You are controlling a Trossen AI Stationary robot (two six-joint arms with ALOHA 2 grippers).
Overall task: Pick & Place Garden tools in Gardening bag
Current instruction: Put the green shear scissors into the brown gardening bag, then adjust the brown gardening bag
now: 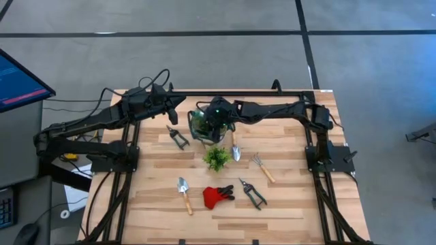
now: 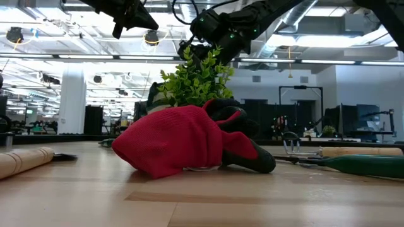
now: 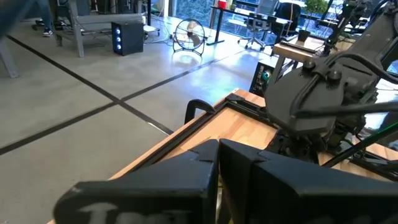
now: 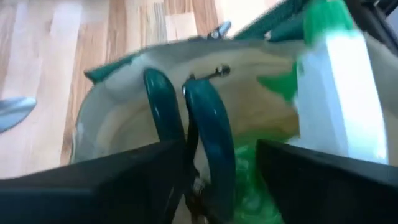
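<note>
Right gripper hovering over bag at table's back centre, jaws standing apart, green-handled shears sitting between them inside bag beside spray bottle. Left gripper waiting near back edge, jaws together. Gloves, trowels, rake, shears lying on table.

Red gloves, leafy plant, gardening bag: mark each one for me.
red gloves (image 1: 216,197): high view, on the red fabric.
leafy plant (image 1: 217,158): high view, centre of the foliage.
gardening bag (image 4: 118,112): right wrist view, beige inner wall.

2 trowels, 2 shears, 1 rake, 1 plant.
</note>
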